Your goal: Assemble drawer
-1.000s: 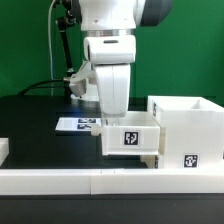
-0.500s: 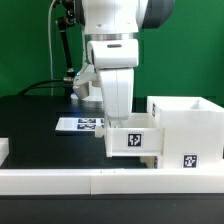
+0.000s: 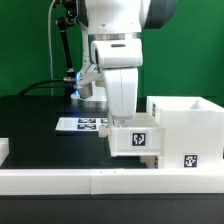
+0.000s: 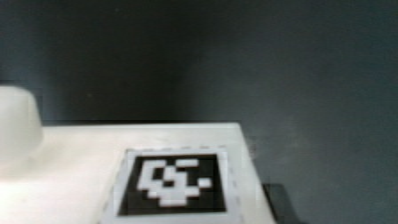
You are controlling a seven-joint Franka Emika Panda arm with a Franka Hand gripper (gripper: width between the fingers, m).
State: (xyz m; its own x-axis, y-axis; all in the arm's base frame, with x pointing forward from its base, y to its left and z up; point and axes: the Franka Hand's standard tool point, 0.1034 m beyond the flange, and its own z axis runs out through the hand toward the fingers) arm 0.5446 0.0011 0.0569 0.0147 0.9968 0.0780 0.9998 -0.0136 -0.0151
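Drawer tray (image 3: 136,139), tag close-up only in the wrist view, touches the housing (image 3: 187,132); gripper (image 3: 122,118) closed on the tray.

The arm (image 3: 118,45) is glossy white, built of rounded, bulging shells. Dark grey caps flank the wide upper joint, and a thinner dark seam rings the cylindrical wrist segment below it. The lowest white section is blockier and tapers downward. Black cables (image 3: 62,40) hang on the exterior view's left; a small blue glow there may be an indicator light.
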